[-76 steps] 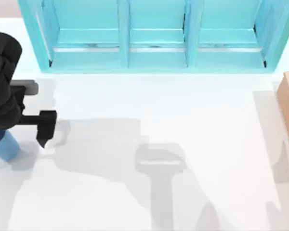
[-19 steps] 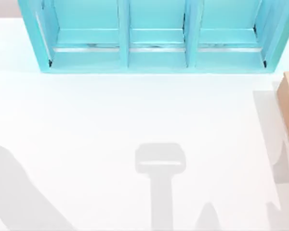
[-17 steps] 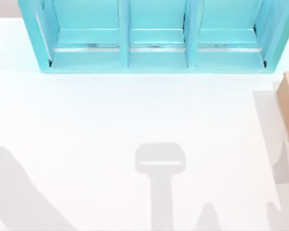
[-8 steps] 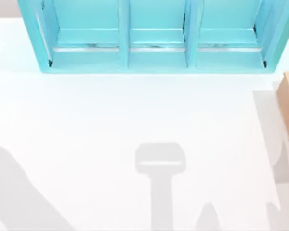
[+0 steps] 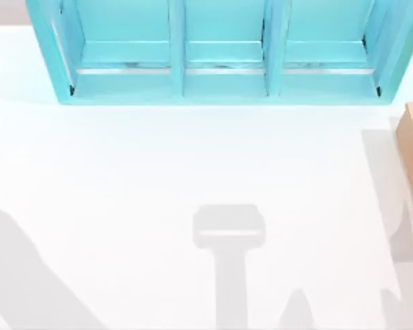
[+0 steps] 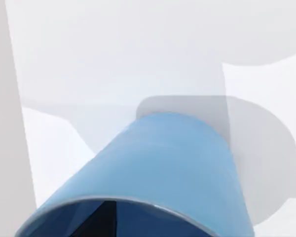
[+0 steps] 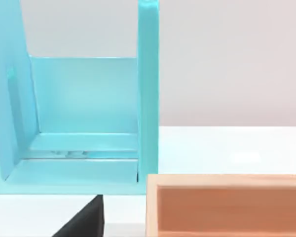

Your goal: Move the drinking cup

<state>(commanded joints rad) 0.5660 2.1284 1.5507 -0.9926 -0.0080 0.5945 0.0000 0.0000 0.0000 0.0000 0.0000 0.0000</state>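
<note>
Cup carry step, by my read: drinking cup [image 6: 153, 173] sits lower centre of left wrist view, rim toward the lens, above the white table [image 5: 193, 158]. Left claw is closed on the cup; can't tell the right claw's state. Next move calls for picking a set-down spot, maybe near turquoise cabinet [image 5: 220, 51]

A pretend computer-made room (not a real home): a plain white table [image 5: 158, 172], a turquoise cabinet [image 5: 220, 55] and a wooden box [image 7: 227, 205].
</note>
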